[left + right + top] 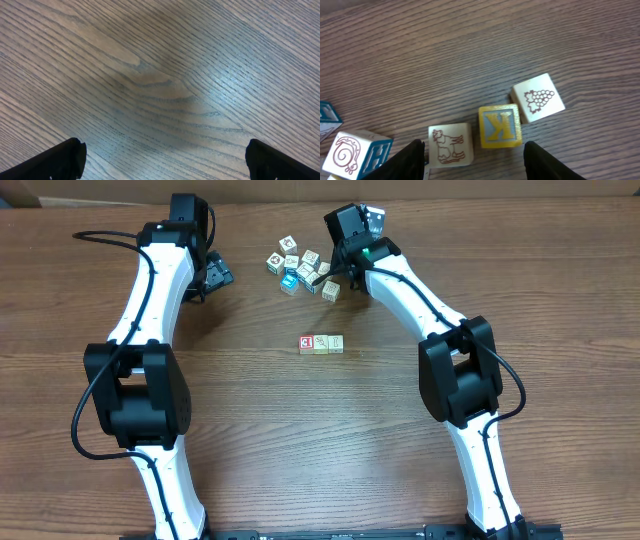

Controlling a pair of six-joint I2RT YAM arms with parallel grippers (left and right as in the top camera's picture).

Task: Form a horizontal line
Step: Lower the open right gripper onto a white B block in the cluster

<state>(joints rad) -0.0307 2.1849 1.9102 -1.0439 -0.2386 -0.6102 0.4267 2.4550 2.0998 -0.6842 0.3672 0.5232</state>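
Three cubes sit edge to edge in a straight row point(321, 342) at the middle of the desk point(250, 430). A red-and-white cube point(307, 342) is at the 9 o'clock end and two cream cubes point(336, 342) run toward 3 o'clock, all touching, as a horizontal line wants. A loose pile point(300, 268) of similar cubes lies at 12 o'clock from the row, well apart from it, and is probably the stock to draw from.

The right claw point(474, 150) hangs over the 3 o'clock edge of that pile, jaws partly spread and holding nothing. Its fingers stand either side of a yellow cube point(500, 126) and a cube with an animal outline point(450, 145), which lie side by side. I judge it is lining up to take one as a fourth piece. A cube with grapes point(538, 98) lies tilted at the yellow one's 1 o'clock corner, touching or nearly so. The left claw point(165, 155) is at 10 o'clock from the row, spread wide over bare wood and empty, clear of the work.

Readable writing: a yellow K on the yellow cube, seen upside down, and what looks like a blue H on the side of a swirl cube point(345, 152). The mark on the red-and-white face is too small to read. No brand shows.
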